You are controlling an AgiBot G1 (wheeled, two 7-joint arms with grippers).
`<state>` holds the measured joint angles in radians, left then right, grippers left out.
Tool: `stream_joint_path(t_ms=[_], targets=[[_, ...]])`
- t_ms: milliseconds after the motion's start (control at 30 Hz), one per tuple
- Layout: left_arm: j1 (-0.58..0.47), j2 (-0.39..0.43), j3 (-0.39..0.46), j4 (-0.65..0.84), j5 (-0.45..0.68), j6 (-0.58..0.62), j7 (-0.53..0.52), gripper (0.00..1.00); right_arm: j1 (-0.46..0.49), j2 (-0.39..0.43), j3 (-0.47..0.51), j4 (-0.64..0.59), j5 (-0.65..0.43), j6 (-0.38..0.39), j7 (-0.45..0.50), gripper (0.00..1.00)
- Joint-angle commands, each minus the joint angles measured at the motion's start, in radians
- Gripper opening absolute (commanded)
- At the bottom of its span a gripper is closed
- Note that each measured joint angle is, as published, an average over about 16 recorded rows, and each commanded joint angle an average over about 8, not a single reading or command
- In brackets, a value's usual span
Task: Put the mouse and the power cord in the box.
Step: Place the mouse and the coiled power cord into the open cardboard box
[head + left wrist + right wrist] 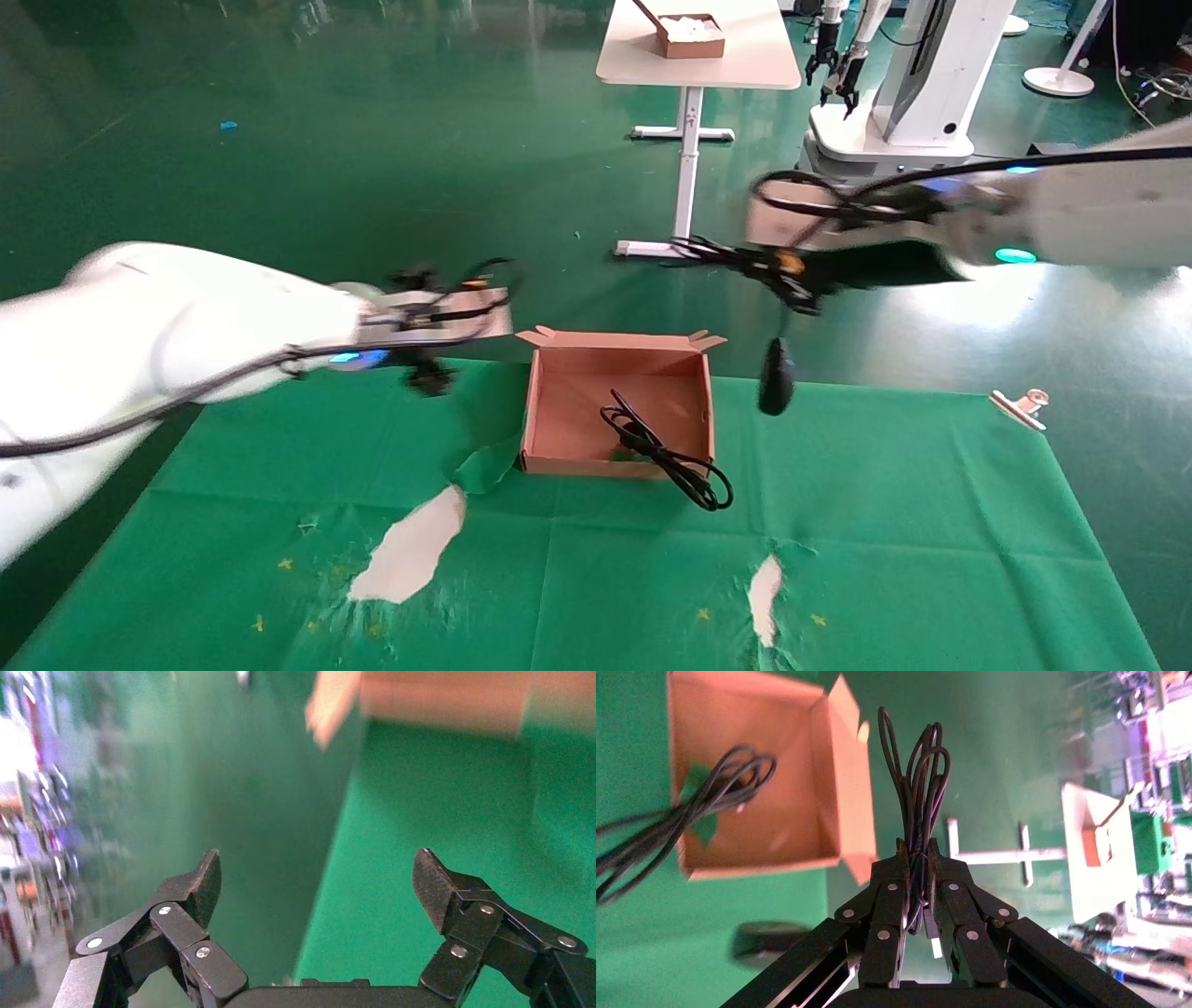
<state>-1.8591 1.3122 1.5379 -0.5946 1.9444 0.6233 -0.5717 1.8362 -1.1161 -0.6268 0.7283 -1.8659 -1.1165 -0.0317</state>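
The brown cardboard box (559,410) sits open at the far middle of the green cloth. The thick black power cord (666,455) lies inside it, with loops spilling over the near wall. My right gripper (787,266) hovers above the box's right far corner and is shut on the mouse's bundled thin wire (923,776). The black mouse (776,376) dangles below it, just outside the box's right wall. In the right wrist view the box (828,776), cord (701,804) and mouse (768,941) lie left of the gripper (917,846). My left gripper (424,328) is open and empty (318,855) left of the box.
A metal clip (1020,407) lies at the cloth's far right corner. The cloth has white torn patches (410,545) near the front and a folded flap (484,466) by the box. Beyond stand a white table (698,65) with a small brown box (691,35) and another robot (917,84).
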Motion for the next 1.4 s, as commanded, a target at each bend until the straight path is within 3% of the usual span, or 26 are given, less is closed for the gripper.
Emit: stream_joint_path(t_ms=[33, 333, 567, 600, 833, 867, 1400], targets=[[-0.017, -0.018, 0.014, 0.014, 0.023, 0.037, -0.019, 1.0, 0.009, -0.043, 0.0, -0.052, 0.003, 0.036, -0.04, 0.0], [-0.024, -0.058, 0.036, -0.089, 0.094, 0.068, -0.126, 1.0, 0.045, -0.22, 0.004, -0.278, 0.06, 0.131, -0.212, 0.0], [-0.025, -0.078, 0.045, -0.148, 0.141, 0.079, -0.194, 1.0, -0.007, -0.258, -0.095, -0.317, 0.099, 0.229, -0.266, 0.0], [-0.025, -0.08, 0.046, -0.154, 0.146, 0.08, -0.2, 1.0, -0.016, -0.258, -0.113, -0.315, 0.101, 0.244, -0.261, 0.07], [-0.026, -0.092, 0.051, -0.178, 0.167, 0.087, -0.228, 1.0, -0.053, -0.267, -0.196, -0.32, 0.118, 0.312, -0.225, 0.94], [-0.026, -0.092, 0.052, -0.18, 0.169, 0.088, -0.229, 1.0, -0.056, -0.268, -0.201, -0.321, 0.12, 0.316, -0.224, 1.0], [-0.025, -0.089, 0.05, -0.175, 0.164, 0.087, -0.224, 1.0, -0.048, -0.261, -0.183, -0.315, 0.114, 0.301, -0.229, 1.0]])
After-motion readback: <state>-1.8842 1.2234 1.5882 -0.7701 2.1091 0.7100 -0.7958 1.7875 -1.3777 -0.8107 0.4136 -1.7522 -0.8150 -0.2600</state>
